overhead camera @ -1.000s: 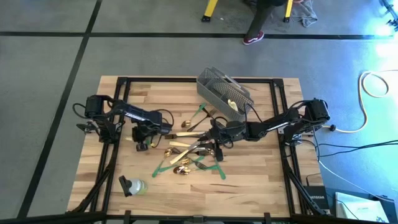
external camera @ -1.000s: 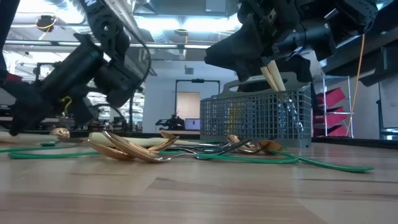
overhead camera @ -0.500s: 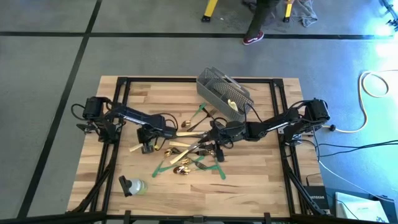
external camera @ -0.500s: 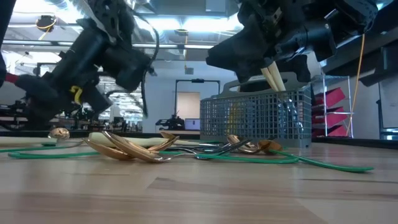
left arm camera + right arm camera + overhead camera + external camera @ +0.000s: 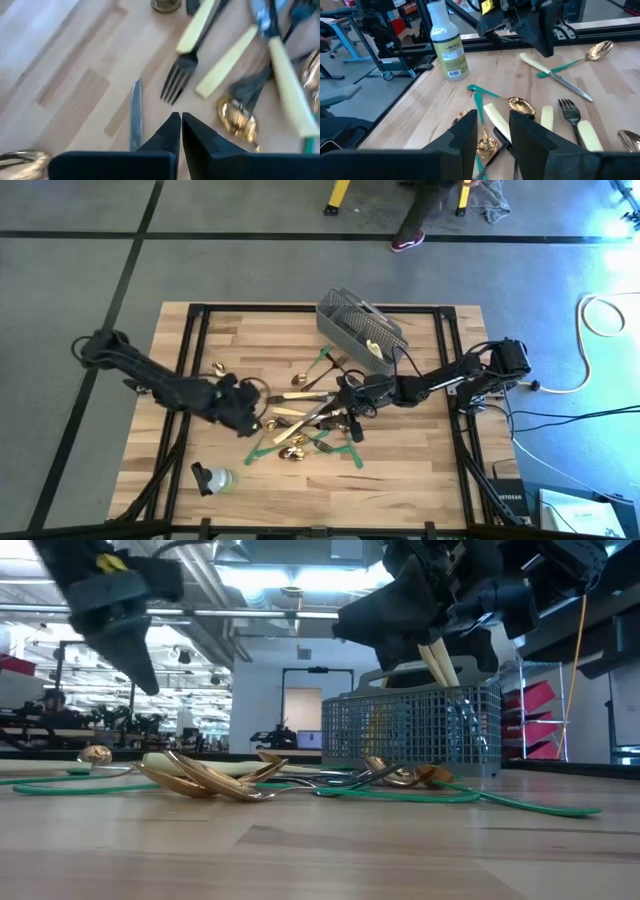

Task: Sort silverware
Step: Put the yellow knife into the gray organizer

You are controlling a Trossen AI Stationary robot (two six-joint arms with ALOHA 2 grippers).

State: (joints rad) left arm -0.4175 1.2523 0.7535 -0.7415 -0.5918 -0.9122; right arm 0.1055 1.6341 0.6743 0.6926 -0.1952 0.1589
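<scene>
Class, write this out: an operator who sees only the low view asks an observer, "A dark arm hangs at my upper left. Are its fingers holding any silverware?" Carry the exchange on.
Observer: No. The left wrist view shows the left gripper with its fingers shut together and nothing between them.
Operator: And the other arm, above the basket side?
Observer: The right gripper hovers over the silverware pile. Its fingers are open and empty.
Operator: Is anything on the table that I can't see?
Observer: Yes, a bottle stands upright on the left arm's side, apart from the pile.
</scene>
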